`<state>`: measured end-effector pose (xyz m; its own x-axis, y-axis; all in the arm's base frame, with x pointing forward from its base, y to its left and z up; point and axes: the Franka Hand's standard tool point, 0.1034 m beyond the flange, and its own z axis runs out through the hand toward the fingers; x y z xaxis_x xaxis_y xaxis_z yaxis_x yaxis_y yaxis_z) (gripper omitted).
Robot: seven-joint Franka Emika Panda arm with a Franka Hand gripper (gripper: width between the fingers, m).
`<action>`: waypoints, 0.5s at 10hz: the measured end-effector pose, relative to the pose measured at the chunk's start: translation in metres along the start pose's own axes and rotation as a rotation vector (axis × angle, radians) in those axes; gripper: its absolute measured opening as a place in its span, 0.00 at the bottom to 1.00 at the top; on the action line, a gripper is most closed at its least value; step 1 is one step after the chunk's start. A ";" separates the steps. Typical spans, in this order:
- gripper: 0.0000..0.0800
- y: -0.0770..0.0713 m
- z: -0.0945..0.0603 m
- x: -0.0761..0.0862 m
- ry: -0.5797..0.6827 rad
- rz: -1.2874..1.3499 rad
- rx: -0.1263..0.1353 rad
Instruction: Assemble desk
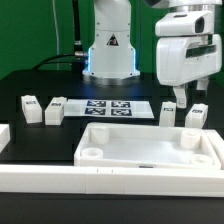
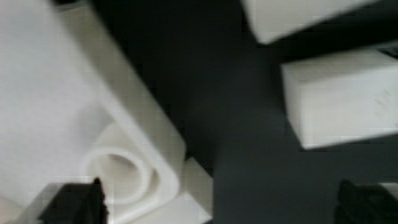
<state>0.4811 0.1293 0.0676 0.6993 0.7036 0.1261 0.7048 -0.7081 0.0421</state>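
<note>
Gripper (image 1: 187, 95) hangs over right-side legs (image 1: 196, 118) in ext view. Fingers wide apart, nothing held. Tabletop (image 1: 150, 150) flat on table, front centre, rim up. Wrist cam: its corner socket (image 2: 118, 170) sits near one fingertip (image 2: 71, 203). Left-side legs (image 1: 32, 108) upright, beside marker board (image 1: 115, 108).

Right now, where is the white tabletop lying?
In the exterior view, the tabletop lies open side up, near the front and toward that view's right, between the marker board behind it and the long border rail in front.
</note>
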 end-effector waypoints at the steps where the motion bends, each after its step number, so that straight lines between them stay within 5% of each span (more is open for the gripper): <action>1: 0.81 -0.002 0.000 0.002 0.002 0.098 0.003; 5: 0.81 -0.004 0.000 0.003 0.007 0.339 0.020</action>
<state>0.4803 0.1343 0.0674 0.8936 0.4277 0.1361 0.4344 -0.9004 -0.0231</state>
